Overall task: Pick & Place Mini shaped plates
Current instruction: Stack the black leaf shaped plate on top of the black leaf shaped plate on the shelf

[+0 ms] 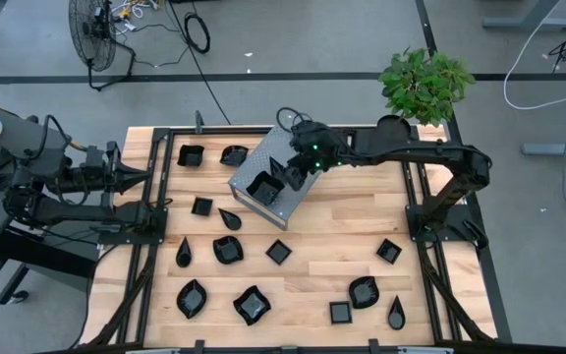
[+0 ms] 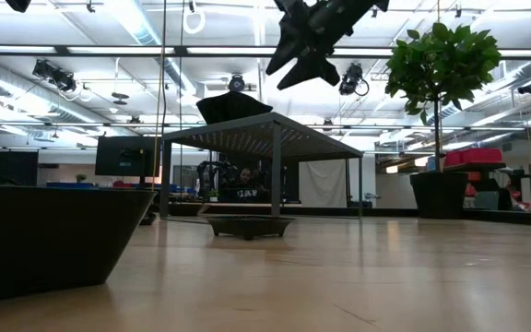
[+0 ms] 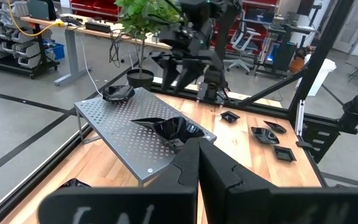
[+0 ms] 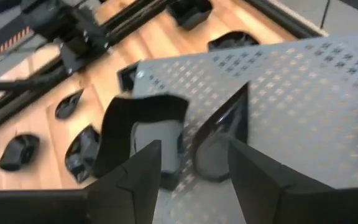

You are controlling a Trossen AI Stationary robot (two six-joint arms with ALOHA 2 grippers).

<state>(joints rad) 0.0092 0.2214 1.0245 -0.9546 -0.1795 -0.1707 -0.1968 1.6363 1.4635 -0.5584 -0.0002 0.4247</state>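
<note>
High view: right gripper (image 1: 296, 173) just above centre of frame, over the grey perforated metal box (image 1: 288, 200), fingers spread and holding nothing, as the right wrist view confirms (open gap, with dishes on the box top below it). Three black dishes on the box: a wavy-rimmed dish (image 1: 263, 186) toward the box's left edge, a pointed dish (image 1: 290, 177) just beside it, partly under the gripper, a third at the far corner. Left gripper (image 1: 138, 177) parked at the left edge of the frame, off the working area; fingers pressed together in the left wrist view.

Progress, judged from the layout: early. Three mini shaped plates up on the box, the third at its far corner in the left wrist view (image 3: 118, 93). Most left on the wooden table (image 1: 312, 295): two at upper left beside the box, a row through the middle, a loose scatter along the lower part of the frame, a square dish (image 1: 388, 250) and a teardrop (image 1: 396, 315) at lower right. About a dozen to go, if the box top is indeed the target.

Hard to make out: exact shape of the dish under the gripper; whether the two neighbouring dishes on the box touch (close, cannot tell). Low view partly blocked by a dark dish filling its lower left; gripper cut off at its top edge. Potted plant (image 1: 424, 84) at upper right, not part of the job.
</note>
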